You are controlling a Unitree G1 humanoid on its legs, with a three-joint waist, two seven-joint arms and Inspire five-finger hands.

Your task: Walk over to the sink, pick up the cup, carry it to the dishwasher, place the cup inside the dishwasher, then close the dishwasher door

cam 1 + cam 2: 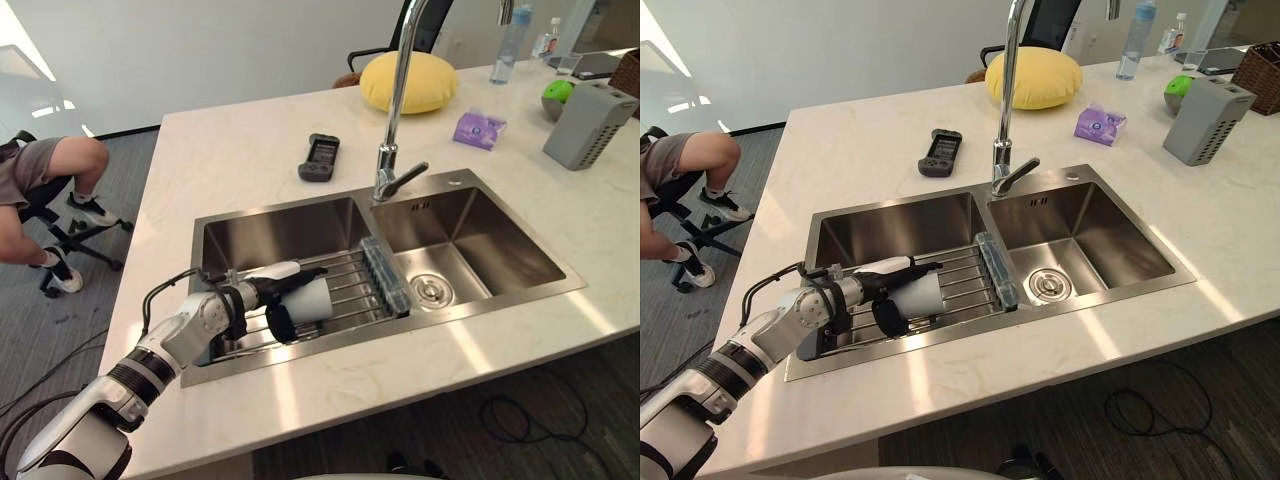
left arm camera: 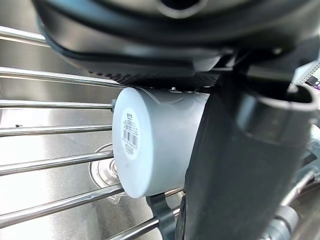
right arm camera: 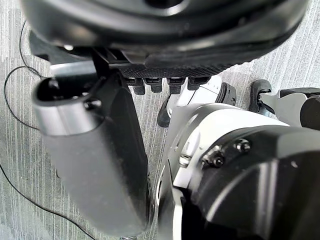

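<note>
A white cup (image 1: pixel 312 300) lies on its side on the wire rack (image 1: pixel 352 285) in the left basin of the steel sink (image 1: pixel 280 207). My left hand (image 1: pixel 255 295) reaches into that basin. Its straight fingers lie along the top of the cup and its thumb (image 2: pixel 240 165) stands close beside it. In the left wrist view the cup (image 2: pixel 160 150) shows its labelled base and rests on the rack's rods. My right hand (image 3: pixel 95 165) hangs over grey carpet with relaxed fingers and holds nothing.
A tall faucet (image 1: pixel 395 120) stands between the two basins. On the counter lie a black remote (image 1: pixel 320 157), a yellow cushion (image 1: pixel 408 80), a purple tissue pack (image 1: pixel 479 128) and a grey box (image 1: pixel 588 122). A person (image 1: pixel 50 170) sits on a chair at the far left.
</note>
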